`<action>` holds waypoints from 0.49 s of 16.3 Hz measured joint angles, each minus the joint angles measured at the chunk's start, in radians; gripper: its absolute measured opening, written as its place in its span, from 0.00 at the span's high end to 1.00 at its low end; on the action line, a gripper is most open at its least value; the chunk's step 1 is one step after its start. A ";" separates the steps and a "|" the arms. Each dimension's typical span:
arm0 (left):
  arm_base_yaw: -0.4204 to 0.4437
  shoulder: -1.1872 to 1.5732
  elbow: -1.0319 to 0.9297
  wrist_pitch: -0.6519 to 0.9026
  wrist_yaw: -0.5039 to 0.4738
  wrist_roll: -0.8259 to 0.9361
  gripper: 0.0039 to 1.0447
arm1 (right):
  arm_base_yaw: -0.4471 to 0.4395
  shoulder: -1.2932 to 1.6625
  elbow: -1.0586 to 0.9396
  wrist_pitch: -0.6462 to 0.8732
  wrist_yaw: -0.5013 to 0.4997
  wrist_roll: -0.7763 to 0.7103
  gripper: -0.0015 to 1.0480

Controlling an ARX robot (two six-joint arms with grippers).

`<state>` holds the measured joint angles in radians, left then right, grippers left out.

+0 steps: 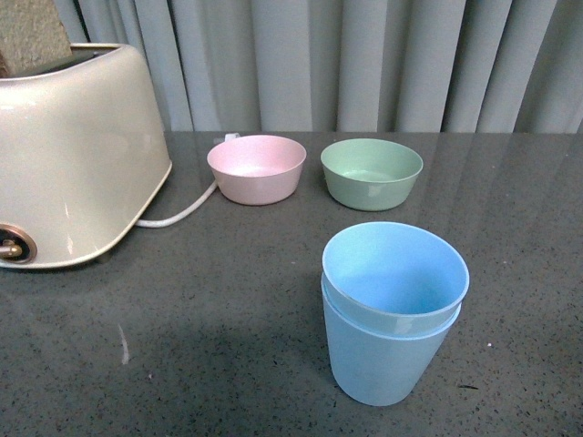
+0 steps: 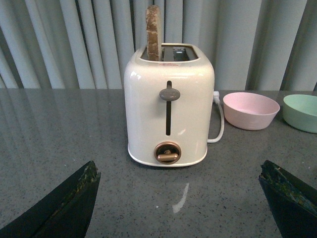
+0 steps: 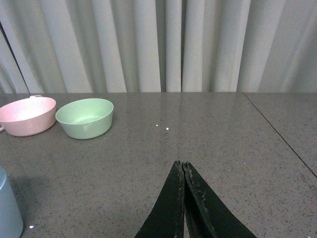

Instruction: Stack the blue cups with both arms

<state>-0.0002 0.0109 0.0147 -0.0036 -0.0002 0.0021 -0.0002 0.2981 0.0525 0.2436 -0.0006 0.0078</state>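
Before grey pleated curtains [image 1: 364, 64], on the speckled dark-grey stone counter [image 1: 182, 309], two nested light-blue tapered plastic cups [image 1: 392, 314] stand nearer than one cream toaster [image 1: 73, 155], one pink bowl [image 1: 257, 168], one green bowl [image 1: 372, 173]. Left gripper [image 2: 181, 198] gapes wide, empty; right gripper [image 3: 183, 198] is closed, empty.

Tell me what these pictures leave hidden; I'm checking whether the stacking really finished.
- Blue cups: front view shows one nested in the other, but the inner cup's depth is hidden by the outer wall; the right wrist view cuts the stack off at the edge.
- Neither arm appears in the front view.
- Toaster: cut off by the front view's edge.
- Left gripper: only the finger ends show.
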 joint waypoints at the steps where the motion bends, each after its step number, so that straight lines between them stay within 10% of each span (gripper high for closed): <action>1: 0.000 0.000 0.000 0.000 0.000 0.000 0.06 | 0.000 -0.016 -0.005 -0.011 0.000 0.000 0.98; 8: 0.000 0.000 0.000 0.000 0.000 0.000 0.06 | 0.000 -0.130 -0.040 -0.076 0.000 -0.001 0.98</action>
<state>-0.0002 0.0109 0.0147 -0.0036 -0.0002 0.0025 -0.0002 0.1684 0.0120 0.1673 -0.0006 0.0067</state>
